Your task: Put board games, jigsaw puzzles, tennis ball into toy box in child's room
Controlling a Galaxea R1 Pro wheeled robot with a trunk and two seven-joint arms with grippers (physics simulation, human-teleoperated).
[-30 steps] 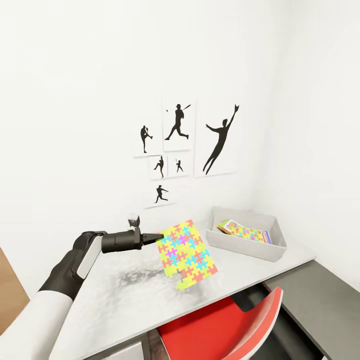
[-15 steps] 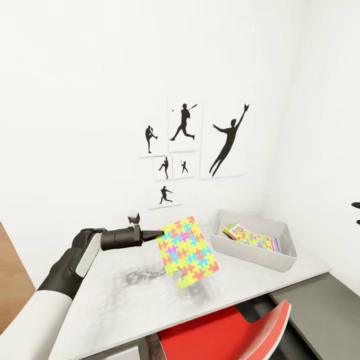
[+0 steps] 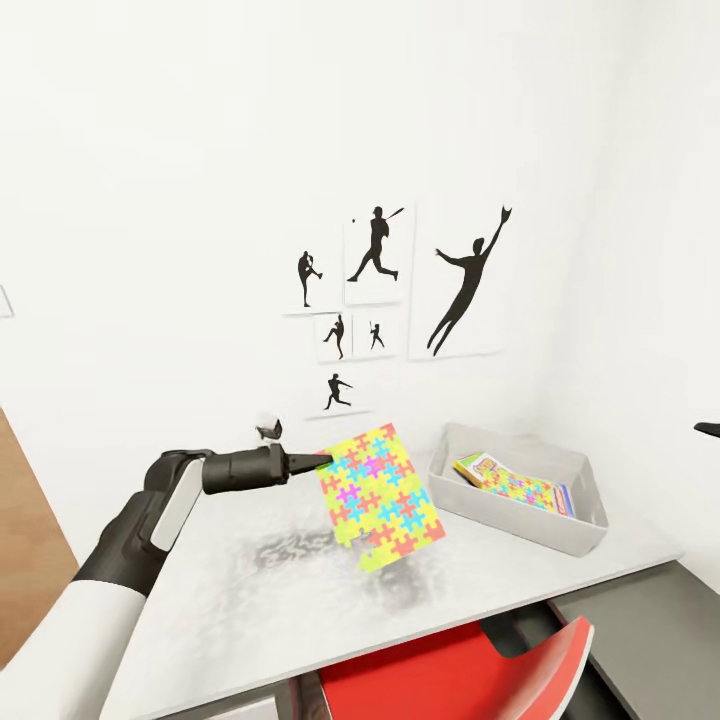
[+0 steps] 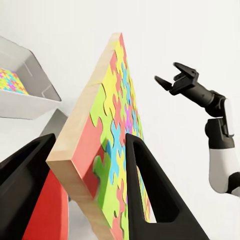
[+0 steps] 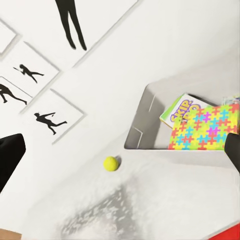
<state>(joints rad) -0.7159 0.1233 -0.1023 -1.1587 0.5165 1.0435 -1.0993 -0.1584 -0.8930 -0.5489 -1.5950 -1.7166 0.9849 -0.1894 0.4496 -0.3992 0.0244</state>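
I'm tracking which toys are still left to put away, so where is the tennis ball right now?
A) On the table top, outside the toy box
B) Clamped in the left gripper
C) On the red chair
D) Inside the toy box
A: in the right wrist view the tennis ball lies on the table just outside the toy box, which holds a jigsaw puzzle.

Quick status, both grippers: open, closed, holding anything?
Left gripper: closed on a jigsaw puzzle, held above the table.
Right gripper: open, empty.
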